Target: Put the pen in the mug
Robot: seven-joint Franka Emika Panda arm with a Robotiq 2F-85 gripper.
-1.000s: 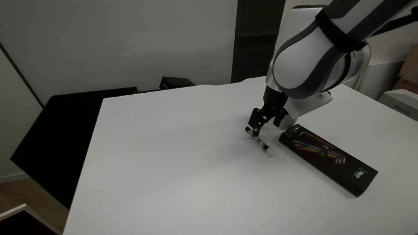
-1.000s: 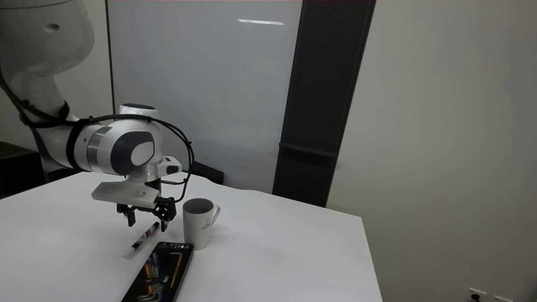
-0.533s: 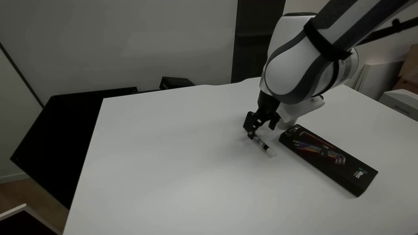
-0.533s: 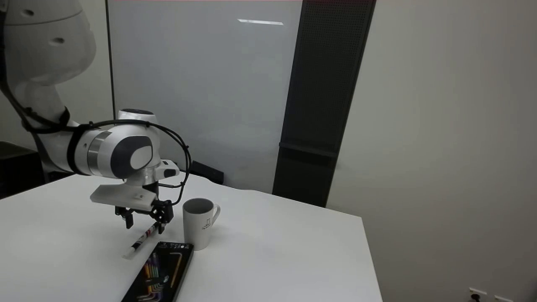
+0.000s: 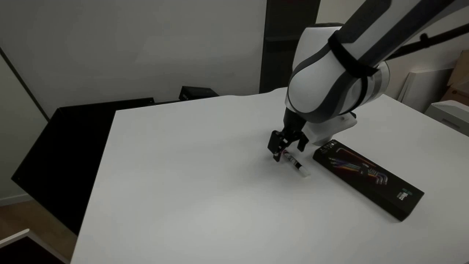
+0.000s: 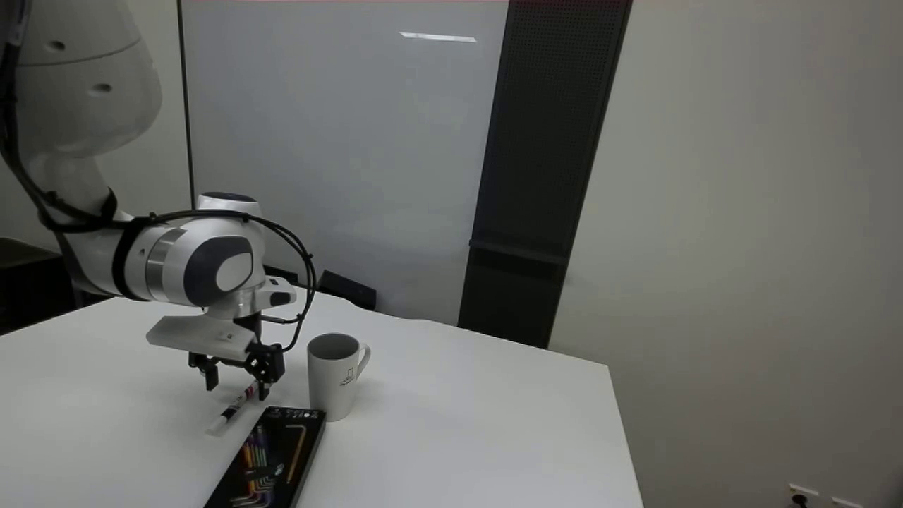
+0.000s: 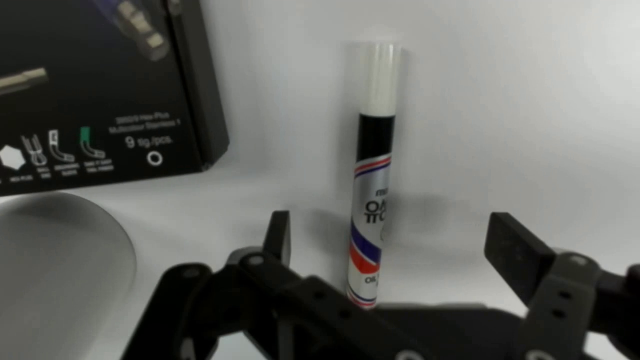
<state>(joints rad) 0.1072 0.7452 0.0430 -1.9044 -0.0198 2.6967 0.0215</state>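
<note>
The pen (image 5: pixel 295 163) lies flat on the white table in both exterior views (image 6: pixel 234 408). In the wrist view the pen (image 7: pixel 372 200) runs nearly upright through the picture, white end away from my gripper. My gripper (image 7: pixel 397 240) is open and empty, its fingers on either side of the pen, the pen nearer the left finger. It hangs low over the pen's dark end in both exterior views (image 5: pixel 289 149) (image 6: pixel 238 386). The light-grey mug (image 6: pixel 331 386) stands upright close by, and at the lower left of the wrist view (image 7: pixel 60 280). My arm mostly hides it in an exterior view.
A long flat black case (image 5: pixel 366 179) with coloured tool pictures lies beside the pen and close to the mug, also in the wrist view (image 7: pixel 100 100). The white table (image 5: pixel 176 190) has its far edge near a wall.
My gripper has moved down and to the left in both exterior views, staying open, until its fingers straddle the pen in view. The pen, mug and case have not moved.
</note>
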